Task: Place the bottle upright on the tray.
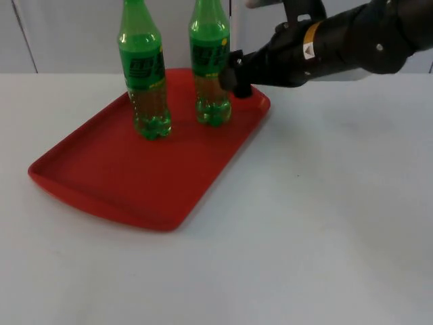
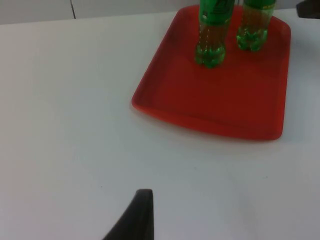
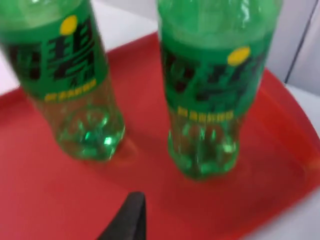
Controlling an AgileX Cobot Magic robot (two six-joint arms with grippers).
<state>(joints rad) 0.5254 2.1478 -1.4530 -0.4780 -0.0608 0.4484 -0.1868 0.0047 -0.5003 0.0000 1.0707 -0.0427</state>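
Note:
Two green bottles stand upright at the far end of the red tray [image 1: 135, 183]. The left bottle [image 1: 143, 74] and the right bottle [image 1: 210, 68] are a little apart. My right gripper [image 1: 235, 73] hovers over the tray's far right corner, right beside the right bottle's label, open and holding nothing. In the right wrist view the right bottle [image 3: 212, 100] and the left bottle [image 3: 70, 80] stand free on the tray [image 3: 45, 200] ahead of the gripper. My left gripper [image 2: 139, 217] waits over bare table, well short of the tray [image 2: 220, 110].
White table top surrounds the tray, with wide free room to its right and front. The grey partition wall [image 1: 67, 34] rises just behind the bottles. The near half of the tray carries nothing.

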